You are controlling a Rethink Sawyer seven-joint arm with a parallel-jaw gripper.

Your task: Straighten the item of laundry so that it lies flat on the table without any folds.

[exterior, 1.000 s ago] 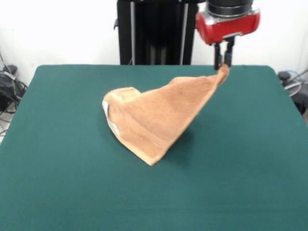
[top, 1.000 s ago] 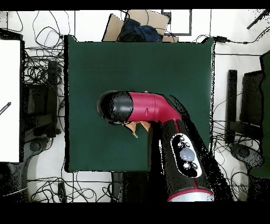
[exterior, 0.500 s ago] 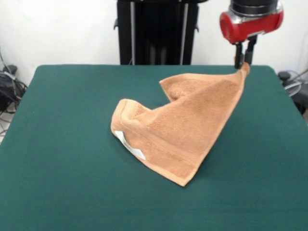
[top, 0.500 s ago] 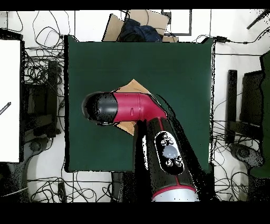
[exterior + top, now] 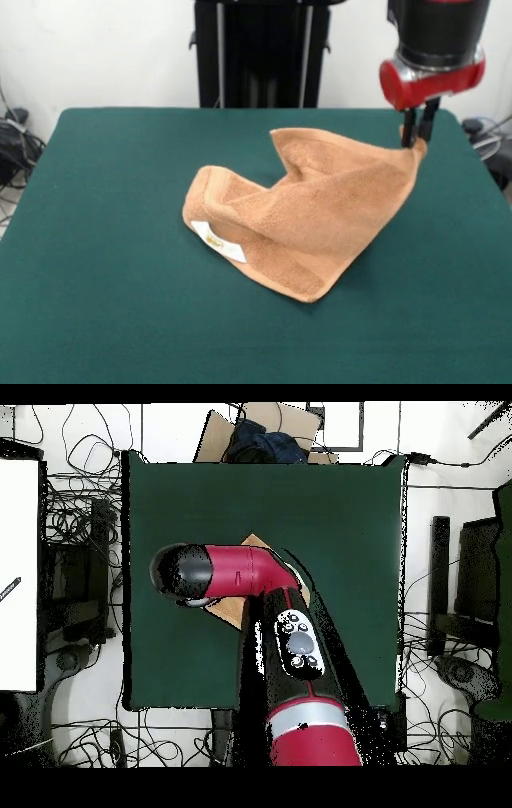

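The towel (image 5: 308, 224) looked light, soft and limp: terry cloth that would drape and sag from whatever point held it, grip well between pads and slide with some drag over the felt table (image 5: 96, 304). Its corners and border bands seemed the best places to take hold, since a pull from a corner would likely draw the folds out along the cloth.

The gripper (image 5: 418, 138) stood above the towel's far corner, on the side away from the white tag (image 5: 218, 241), with its fingers nearly together and pinched on that corner, which it held raised off the table. From there the cloth sloped down to the table, where its lower part lay near the middle, folded over itself with a rolled edge beside the tag.

From overhead, the arm (image 5: 240, 574) covered most of the towel; only small tan parts showed past it.
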